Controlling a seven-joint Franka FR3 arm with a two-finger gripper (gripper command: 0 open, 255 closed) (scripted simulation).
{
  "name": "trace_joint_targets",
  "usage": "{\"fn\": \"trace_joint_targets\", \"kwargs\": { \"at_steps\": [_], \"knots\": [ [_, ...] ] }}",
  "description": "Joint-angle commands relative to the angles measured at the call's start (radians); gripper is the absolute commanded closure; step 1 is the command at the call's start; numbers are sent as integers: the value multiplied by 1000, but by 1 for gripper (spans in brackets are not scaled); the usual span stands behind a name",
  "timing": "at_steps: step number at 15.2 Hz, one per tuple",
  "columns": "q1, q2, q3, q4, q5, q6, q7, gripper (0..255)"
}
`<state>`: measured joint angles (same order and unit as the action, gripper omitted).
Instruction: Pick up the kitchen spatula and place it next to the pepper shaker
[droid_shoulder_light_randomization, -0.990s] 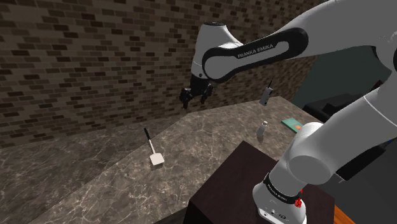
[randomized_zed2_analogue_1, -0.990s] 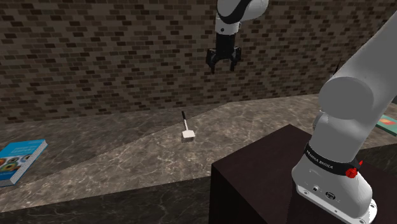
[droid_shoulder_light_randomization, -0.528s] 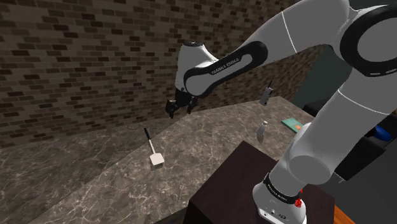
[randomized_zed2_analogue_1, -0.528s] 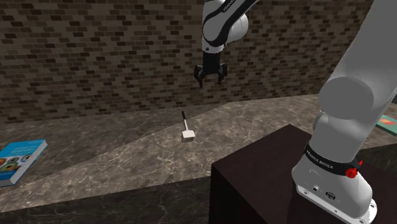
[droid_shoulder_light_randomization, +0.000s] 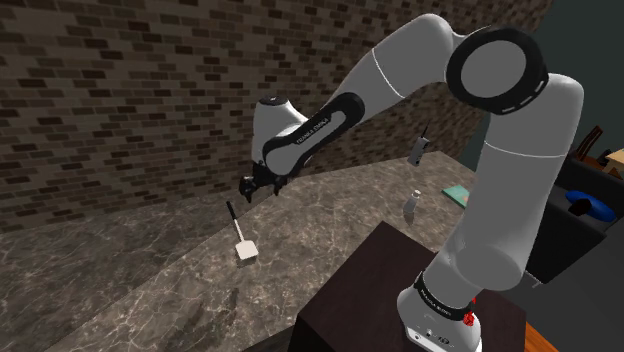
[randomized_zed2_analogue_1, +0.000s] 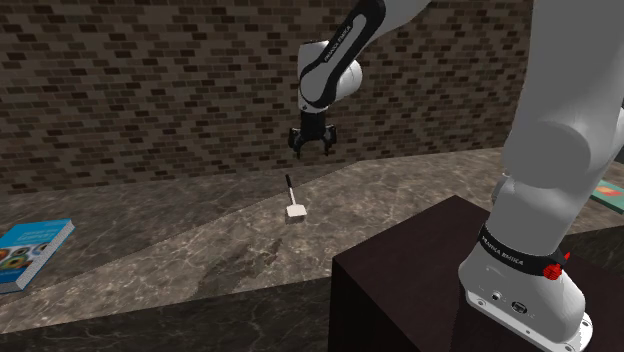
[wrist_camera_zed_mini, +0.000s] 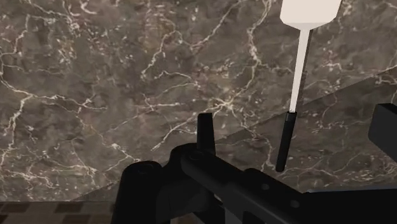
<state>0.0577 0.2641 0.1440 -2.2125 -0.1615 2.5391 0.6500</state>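
Marble worktop (droid_shoulder_light_randomization: 150, 270) carries the spatula (droid_shoulder_light_randomization: 238, 232) mid-surface, well apart from the pepper shaker (droid_shoulder_light_randomization: 410, 205) near its edge. Our gripper (droid_shoulder_light_randomization: 248, 188) hovers above the black handle, jaws wide, empty; we should centre, then descend straight.

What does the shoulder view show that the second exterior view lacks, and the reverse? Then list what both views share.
Shoulder view's own: the small grey pepper shaker standing on the dark marbled counter, and a dark grey object that is too unclear to name, near the brick wall.
Second exterior view's own: a blue book lying flat at that view's left.
Shared: the spatula with its white head and black handle, lying on the counter; the open black gripper above the handle, apart from it; and the dark stand.
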Motion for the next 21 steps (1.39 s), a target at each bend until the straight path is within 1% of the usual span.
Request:
{"fn": "trace_joint_targets", "kwargs": {
  "at_steps": [1,6,10,18,21],
  "knots": [
    [15,80,-6,51,-18,24,33,0],
    [52,277,-25,208,-40,56,86,0],
    [79,436,-38,358,-43,59,114,0],
    [89,535,-53,406,-54,110,122,0],
    [89,535,-53,406,-54,110,122,0]
  ]
}}
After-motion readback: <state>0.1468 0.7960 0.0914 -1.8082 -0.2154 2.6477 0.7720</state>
